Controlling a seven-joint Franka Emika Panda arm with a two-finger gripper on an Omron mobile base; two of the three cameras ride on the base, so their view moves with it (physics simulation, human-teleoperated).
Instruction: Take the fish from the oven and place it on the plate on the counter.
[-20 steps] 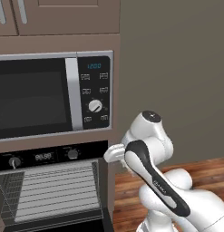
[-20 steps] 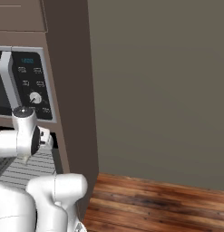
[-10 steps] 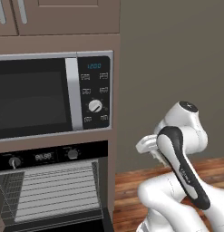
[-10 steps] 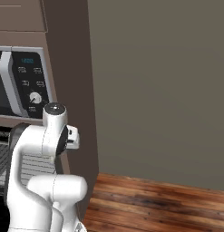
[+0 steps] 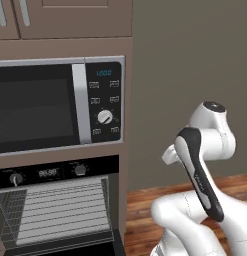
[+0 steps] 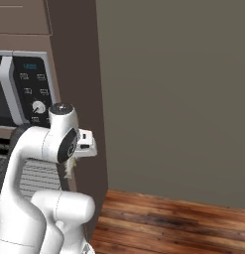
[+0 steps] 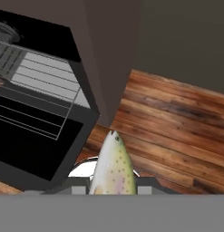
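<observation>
The fish [image 7: 112, 167], pale and speckled, stands up between my two fingertips, so my gripper [image 7: 112, 189] is shut on it. From the right base view the fish [image 6: 69, 167] hangs as a small pale shape under the white hand, out in front of the cabinet's right edge. The oven [image 5: 55, 210] stands open with its grey wire rack showing. In the hand view the oven [image 7: 36, 77] lies to the upper left, its black door dropped down. The plate and the counter are out of view.
A silver-and-black microwave [image 5: 55, 105] sits above the oven. The brown cabinet side [image 6: 79, 74] runs down beside my arm. A grey wall [image 6: 183, 89] and wood floor [image 7: 177, 118] fill the right, with open room there.
My arm has swung to the right, away from the oven front, carrying the fish with it. The oven and microwave have stayed where they were.
</observation>
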